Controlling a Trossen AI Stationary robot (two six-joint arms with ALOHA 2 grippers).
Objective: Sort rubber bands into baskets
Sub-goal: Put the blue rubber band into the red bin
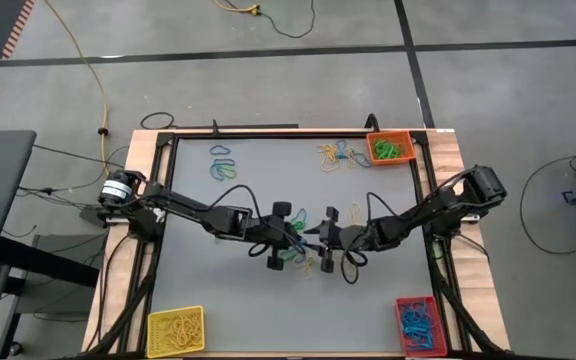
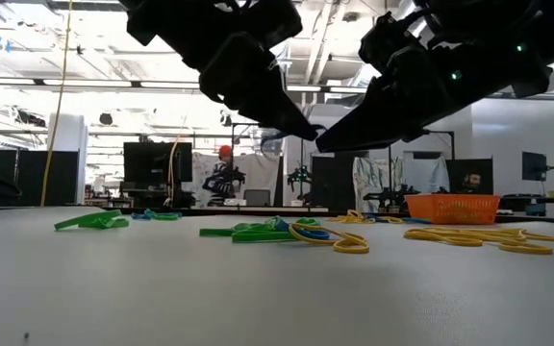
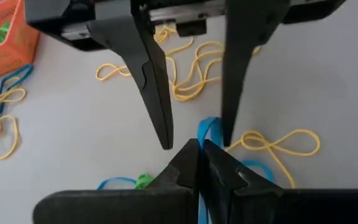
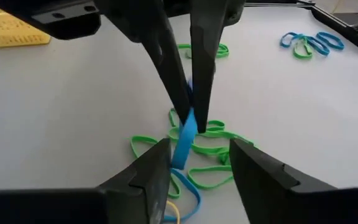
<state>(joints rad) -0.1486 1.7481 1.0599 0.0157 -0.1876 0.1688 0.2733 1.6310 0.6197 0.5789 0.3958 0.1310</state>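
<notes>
Right wrist view: mid-desk, the left hand [image 4: 188, 112] pinches a blue rubber band [image 4: 184, 142]; the right hand [image 4: 199, 163] brackets it, jaws partly apart. Closing off-centre could miss the band, dropping it onto the green bands [image 4: 213, 148].

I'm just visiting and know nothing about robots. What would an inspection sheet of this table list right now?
Surface: grey table top, wooden edges.
Job's things: yellow plastic basket, orange plastic basket and red plastic basket, each holding bands; loose yellow, green and blue rubber bands mid-table.
Clutter: nothing seen.
Grippers: left gripper shut on a blue rubber band; right gripper open around it.
Cables: yellow cable on floor.
Surroundings: workshop, person behind.
</notes>
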